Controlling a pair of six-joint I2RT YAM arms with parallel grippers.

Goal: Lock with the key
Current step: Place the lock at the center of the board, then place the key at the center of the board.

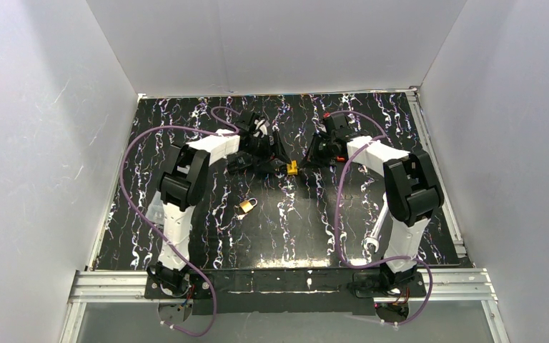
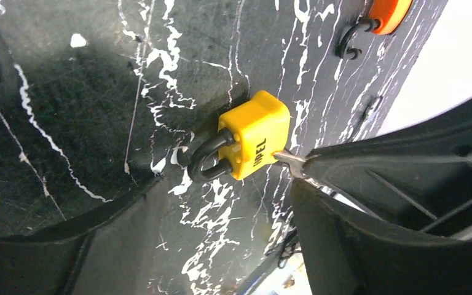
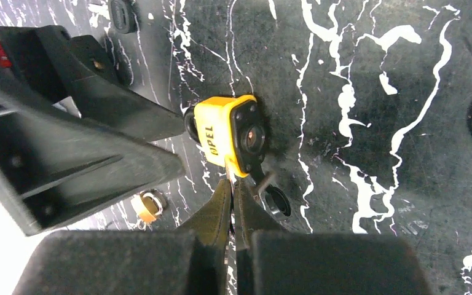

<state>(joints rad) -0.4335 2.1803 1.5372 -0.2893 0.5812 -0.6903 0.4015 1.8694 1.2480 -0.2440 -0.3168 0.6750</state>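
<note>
A yellow padlock [image 1: 292, 168] with a black shackle lies on the black marbled table between my two grippers. In the left wrist view the padlock [image 2: 255, 135] has both shackle legs in its body. My right gripper [image 3: 232, 184] is shut on a thin metal key [image 2: 290, 162]. The key's tip touches the padlock's [image 3: 218, 135] lower edge, beside the black keyhole face [image 3: 250, 138], whose brass centre shows uncovered. My left gripper [image 2: 236, 187] is open, with its fingers [image 3: 98, 141] reaching the shackle side. In the top view the left gripper [image 1: 275, 158] and right gripper [image 1: 312, 156] face each other.
A small brass padlock [image 1: 246, 206] lies nearer the arm bases; it also shows in the right wrist view [image 3: 146, 206]. An orange item with a black ring [image 2: 387, 12] lies past the yellow padlock. Jagged white veins [image 3: 276, 201] mark the table. White walls enclose three sides.
</note>
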